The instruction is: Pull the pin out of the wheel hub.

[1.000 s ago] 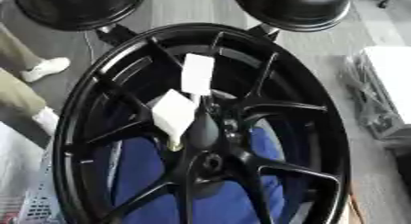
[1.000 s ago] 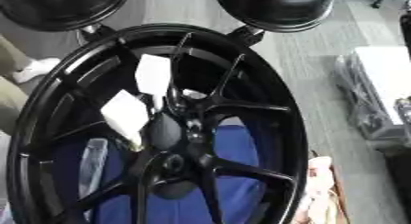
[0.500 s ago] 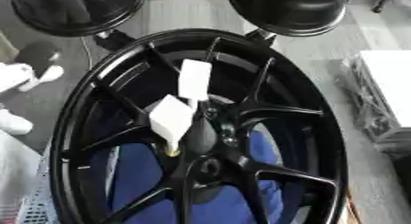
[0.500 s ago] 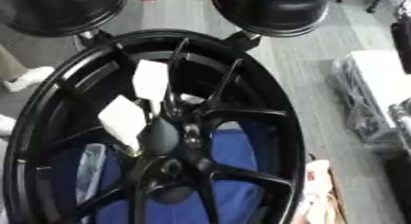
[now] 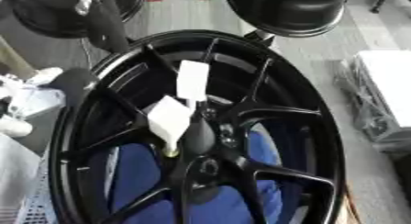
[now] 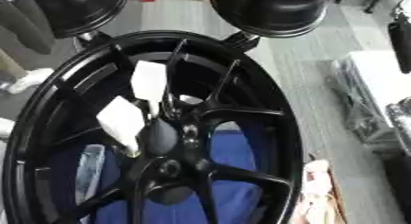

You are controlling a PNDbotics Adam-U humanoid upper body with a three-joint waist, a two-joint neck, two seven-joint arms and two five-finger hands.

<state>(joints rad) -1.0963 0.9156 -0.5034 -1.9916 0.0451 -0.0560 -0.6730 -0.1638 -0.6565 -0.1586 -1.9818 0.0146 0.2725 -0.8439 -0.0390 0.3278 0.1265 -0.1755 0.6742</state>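
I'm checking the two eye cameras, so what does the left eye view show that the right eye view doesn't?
The left eye view shows more white clutter at the left edge. Only the right eye view shows a dark upright object at the right edge and something pinkish at the lower right. Both share the black wheel, two white blocks near its hub, and blue cloth behind the spokes.

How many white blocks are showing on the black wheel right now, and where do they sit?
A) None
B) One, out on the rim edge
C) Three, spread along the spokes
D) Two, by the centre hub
D: two white blocks sit among the spokes beside the hub of the wheel.
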